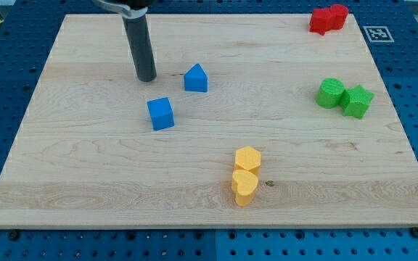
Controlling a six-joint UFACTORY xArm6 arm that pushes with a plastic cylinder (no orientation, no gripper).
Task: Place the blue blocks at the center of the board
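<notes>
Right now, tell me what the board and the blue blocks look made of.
The board looks like pale wood: grain lines and plank seams show, matte finish. The blue cube and the blue peaked block look like moulded or printed plastic: uniform saturated colour, slight sheen; I can't confirm it.

My tip (146,77) rests on the surface, its rod nearly upright.

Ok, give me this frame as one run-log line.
my tip: left of blue pentagon block, above blue cube, touching neither | both blues left of board centre | task: not done
</notes>
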